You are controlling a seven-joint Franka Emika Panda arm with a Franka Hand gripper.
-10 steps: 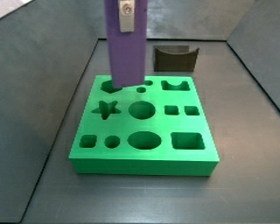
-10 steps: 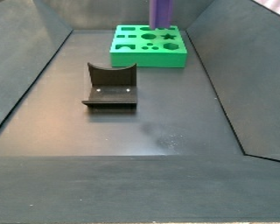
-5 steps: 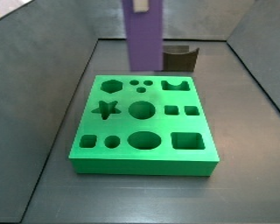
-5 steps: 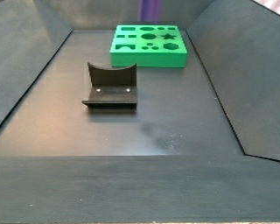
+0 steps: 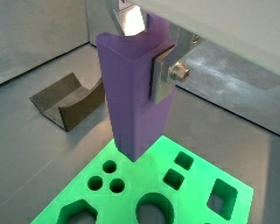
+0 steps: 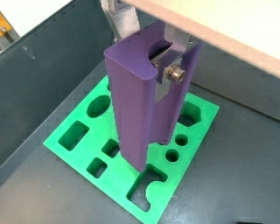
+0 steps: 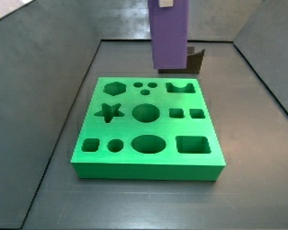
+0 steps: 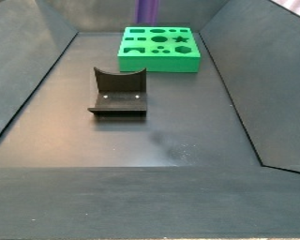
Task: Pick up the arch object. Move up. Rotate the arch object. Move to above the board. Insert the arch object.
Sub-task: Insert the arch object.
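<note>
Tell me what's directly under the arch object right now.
The arch object, upright in the gripper, hangs above the board near its edge. Its lower end hides whatever hole lies beneath; the fixture stands off to the side.

The gripper [image 5: 152, 52] is showing flat silver finger plates [image 5: 164, 72], one carrying a round silver screw head at 3 o'clock of the plate. In a wrist view a pale finger plate [image 6: 174, 70] is catching light, its edges looking dark.
</note>
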